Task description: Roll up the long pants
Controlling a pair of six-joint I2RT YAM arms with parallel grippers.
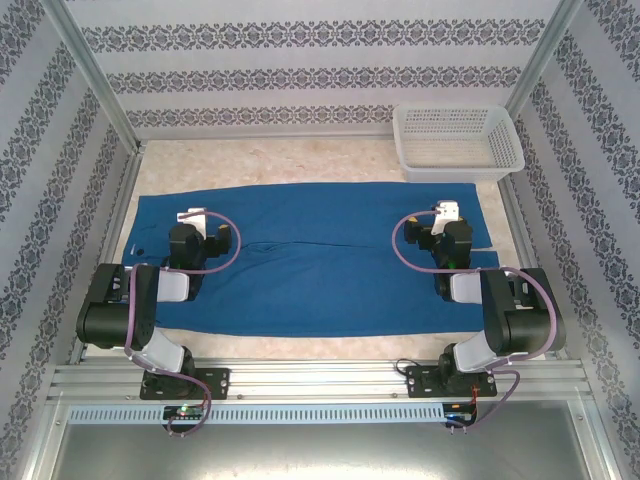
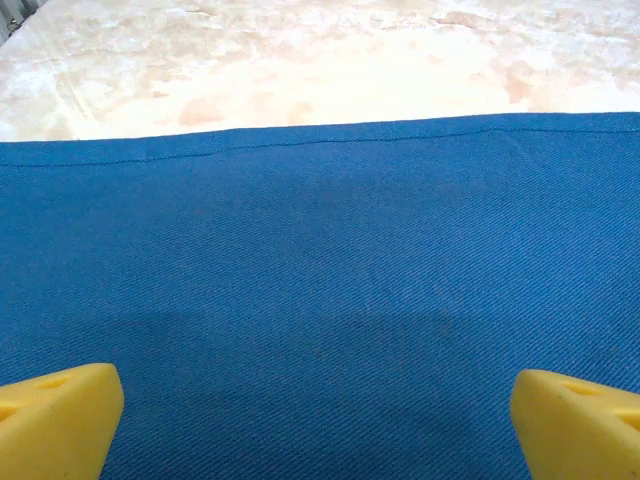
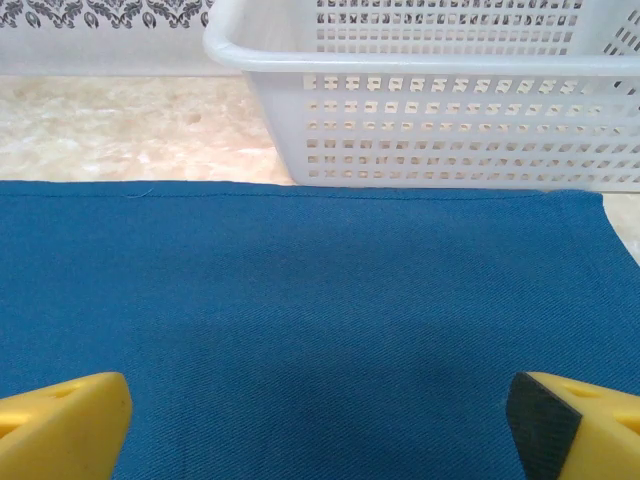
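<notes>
A white basket (image 1: 458,172) sits at 1 o'clock on the bench (image 1: 300,160), its perforated floor open to view and its near wall just beside the far hem of the long pants (image 1: 320,275). The pants lie flat across the bench from 9 to 3 o'clock. The left fingers (image 2: 55,415) and right fingers (image 3: 60,420) are spread wide apart over the cloth. The arms cover parts of the near hem. The right wrist view cuts off the basket's top.

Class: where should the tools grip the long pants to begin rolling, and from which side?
Probably the far long edge, from above: the long pants lie flat, so only edges offer a lip; this one runs ahead of the left tool and right tool.
</notes>
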